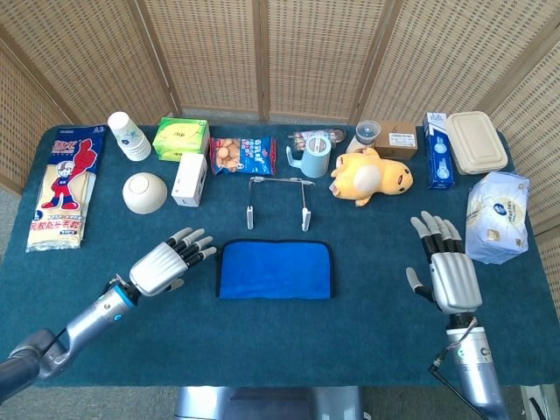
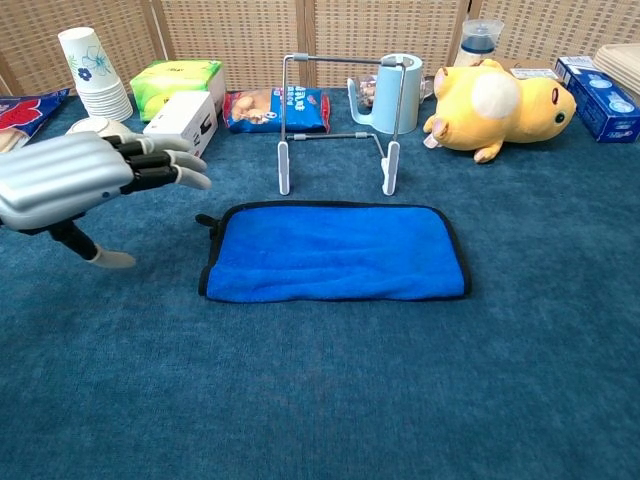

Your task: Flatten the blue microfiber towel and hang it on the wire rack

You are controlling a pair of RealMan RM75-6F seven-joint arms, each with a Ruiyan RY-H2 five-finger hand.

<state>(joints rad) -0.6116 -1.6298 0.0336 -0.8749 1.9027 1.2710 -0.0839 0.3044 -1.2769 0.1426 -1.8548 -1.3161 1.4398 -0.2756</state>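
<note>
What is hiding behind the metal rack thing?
Behind the wire rack stand a pale blue mug and a packet of biscuits. Behind the mug is something more, but the mug covers most of it, so I cannot tell what.

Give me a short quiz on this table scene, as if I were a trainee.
1. True or false: the towel already hangs on the rack.
2. Which robot hand is nearer the towel: A) left B) right?
3. What yellow thing lies right of the mug?

Key: 1. False, it lies flat on the table, in front of the rack. 2. A; its fingers reach toward the towel's left edge, holding nothing. 3. A plush toy.
</note>
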